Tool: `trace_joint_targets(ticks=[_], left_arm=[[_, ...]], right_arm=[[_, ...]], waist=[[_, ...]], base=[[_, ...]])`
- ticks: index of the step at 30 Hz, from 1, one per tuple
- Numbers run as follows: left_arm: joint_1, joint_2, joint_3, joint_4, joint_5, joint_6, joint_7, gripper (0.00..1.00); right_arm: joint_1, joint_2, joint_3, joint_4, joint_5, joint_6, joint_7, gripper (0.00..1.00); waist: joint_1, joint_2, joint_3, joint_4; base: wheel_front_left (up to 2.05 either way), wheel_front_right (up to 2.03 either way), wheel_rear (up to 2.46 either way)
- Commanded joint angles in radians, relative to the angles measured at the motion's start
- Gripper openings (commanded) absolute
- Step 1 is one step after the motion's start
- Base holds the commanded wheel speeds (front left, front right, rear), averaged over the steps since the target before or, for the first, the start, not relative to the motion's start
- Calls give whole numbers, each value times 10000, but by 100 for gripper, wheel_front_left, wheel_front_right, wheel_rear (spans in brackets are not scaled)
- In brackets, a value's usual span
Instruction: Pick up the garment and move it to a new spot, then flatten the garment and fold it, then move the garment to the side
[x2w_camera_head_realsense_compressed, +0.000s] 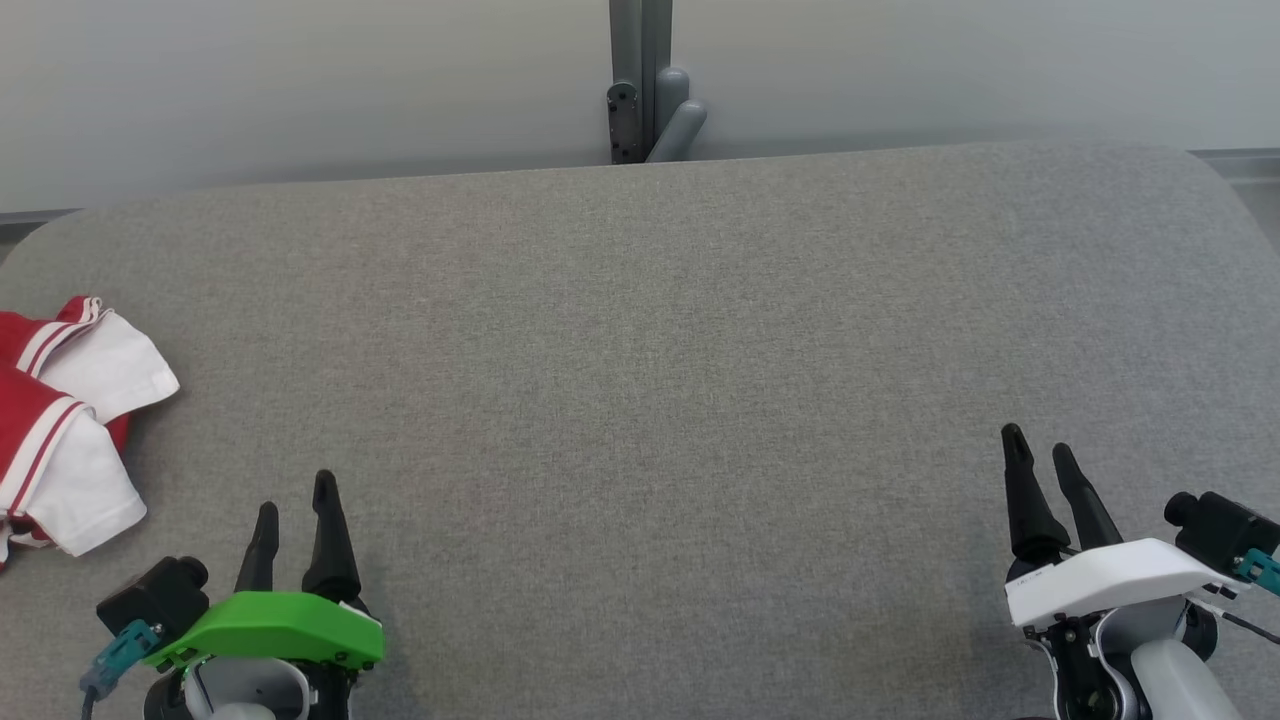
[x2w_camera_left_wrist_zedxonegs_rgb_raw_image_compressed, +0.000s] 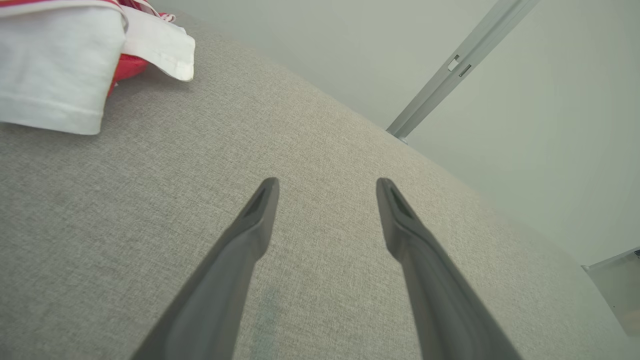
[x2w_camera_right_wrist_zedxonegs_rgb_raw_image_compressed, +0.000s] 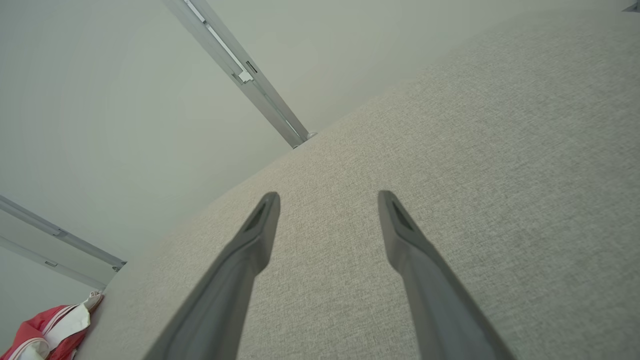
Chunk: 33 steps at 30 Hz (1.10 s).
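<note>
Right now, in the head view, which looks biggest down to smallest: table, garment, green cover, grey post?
1. Grey table
2. Red-and-white garment, cut off
3. Green cover and grey post: too alike to rank

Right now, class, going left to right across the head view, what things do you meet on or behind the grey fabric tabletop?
Red-and-white cloth garment → green-covered left gripper, dark fingers open → upright grey metal post behind the far edge → white-covered right gripper, dark fingers open.
</note>
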Motion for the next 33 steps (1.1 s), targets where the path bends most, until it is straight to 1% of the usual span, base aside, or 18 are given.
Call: trace_joint_targets(ticks=[1,15,33], left_arm=[[32,68,-9,-80,248,-17,-90,100],[93,80,-198,-93,1887,-50,-455,100],[181,94,-554,30,3700,-96,-854,100]], right_arm=[[8,-25,-81,-122,-234,4,-103,100],[112,151,-301,-232,-2020,5,-283,100],[195,310,-448,-167,-4098,4,-489,100]], waist=[[0,0,2,2],[0,0,42,-11],[0,0,46,12]], base=[[0,0,0],[0,0,0],[0,0,0]])
